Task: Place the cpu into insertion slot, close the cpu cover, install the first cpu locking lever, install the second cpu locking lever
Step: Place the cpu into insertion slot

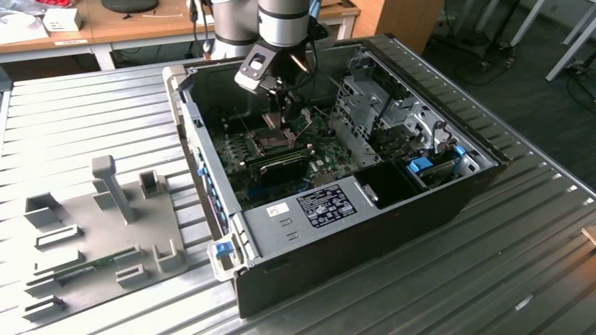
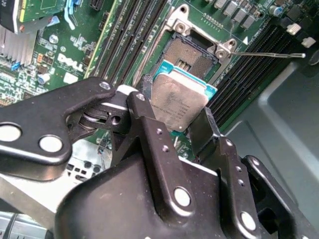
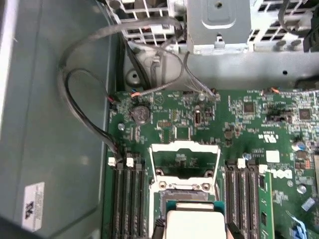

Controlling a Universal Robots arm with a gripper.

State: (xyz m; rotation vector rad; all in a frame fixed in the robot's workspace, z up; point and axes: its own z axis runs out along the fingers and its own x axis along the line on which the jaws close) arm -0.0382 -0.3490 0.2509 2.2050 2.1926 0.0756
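Observation:
My gripper [image 2: 175, 113] is shut on the cpu [image 2: 178, 102], a small square chip with a silvery-tan top and a teal edge. I hold it a little above the insertion slot [image 2: 192, 56], whose dark pin field lies bare inside its metal rim. The cpu [image 3: 194, 221] partly overlaps the insertion slot [image 3: 185, 194] in both wrist views. The cpu cover [image 3: 185, 147] is swung open beyond the slot, with green board showing through its window. A thin locking lever [image 2: 269, 55] sticks out beside the slot. In the exterior view my gripper [image 1: 279, 120] reaches down into the open computer case [image 1: 317, 241].
Long black memory slots [image 3: 244, 199] flank the socket on both sides. Cables [image 3: 84, 119] loop along the case wall, and a metal drive cage [image 3: 218, 25] stands past the board. A grey fixture plate [image 1: 102, 237] lies on the table at the exterior view's left.

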